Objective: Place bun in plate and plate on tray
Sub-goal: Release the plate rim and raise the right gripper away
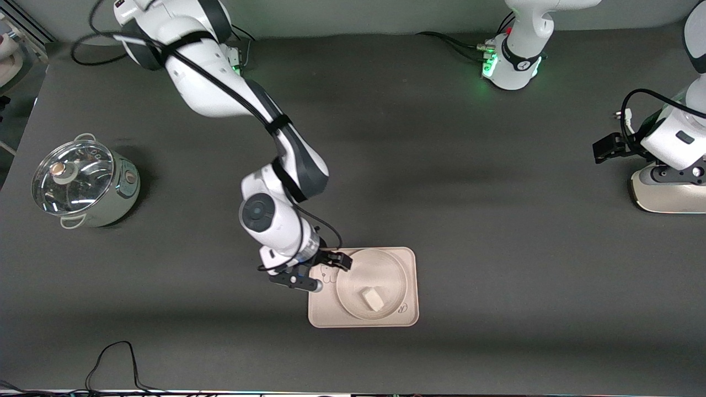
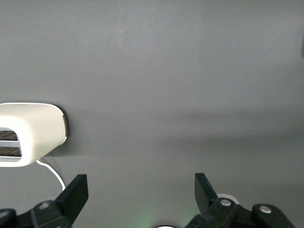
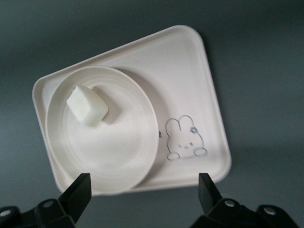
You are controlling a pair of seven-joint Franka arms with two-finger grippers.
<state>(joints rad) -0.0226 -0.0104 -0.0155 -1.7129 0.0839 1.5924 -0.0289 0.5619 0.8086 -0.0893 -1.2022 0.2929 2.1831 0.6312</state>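
A: Item one, the tray?
B: Tray (image 1: 408,259), cream-white, rectangular, rounded corners, smooth matte finish, lying flat on the dark grey table (image 1: 496,248) close to the front camera. A line drawing of a rabbit (image 3: 184,138) marks its end toward the right arm's side.

A: Item two?
B: Plate (image 1: 380,264), round, shallow, cream-white, with a raised rim and faint concentric ridges. It sits on the tray, filling most of the end toward the left arm's side.

A: And the bun?
B: Bun (image 1: 373,299), small, off-white, a smooth blocky lump. It lies in the plate, on the part nearer the front camera.

A: Grippers?
B: Right gripper (image 1: 322,273), black fingers spread apart and holding nothing, hangs over the rabbit end of the tray, just beside the plate. Left gripper (image 2: 141,190), fingers likewise apart and empty, waits at the left arm's end of the table, over bare grey surface near a white rounded appliance (image 2: 28,133).

A: Other stock?
B: One pot (image 1: 85,184), pale green metal, two loop handles, glass lid with a round knob, standing at the right arm's end of the table, well apart from the tray.
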